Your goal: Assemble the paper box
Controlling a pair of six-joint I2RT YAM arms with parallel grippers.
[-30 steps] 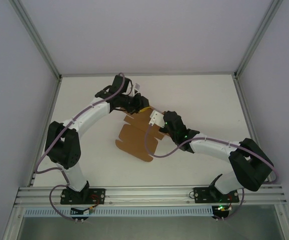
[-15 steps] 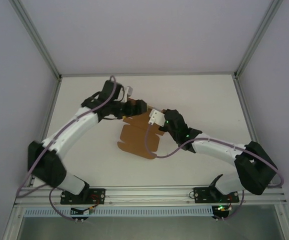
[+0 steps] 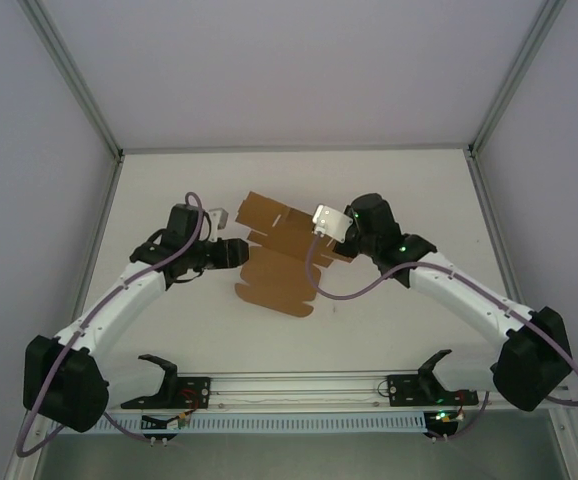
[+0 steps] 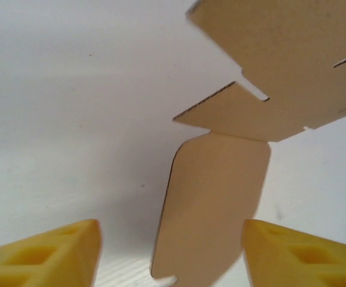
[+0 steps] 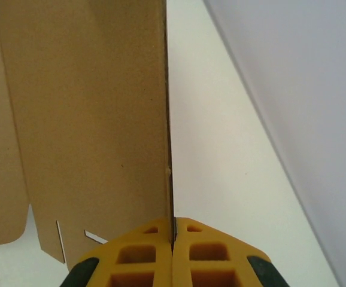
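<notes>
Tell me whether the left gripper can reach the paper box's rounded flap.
Probably yes: the left gripper is open, the rounded flap sits just ahead between its fingers, nothing intervening; the right gripper pinches the paper box elsewhere.

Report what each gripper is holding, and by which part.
The right gripper pinches the flat paper box by the thin edge of one panel. The left gripper stands open, holding nothing.
</notes>
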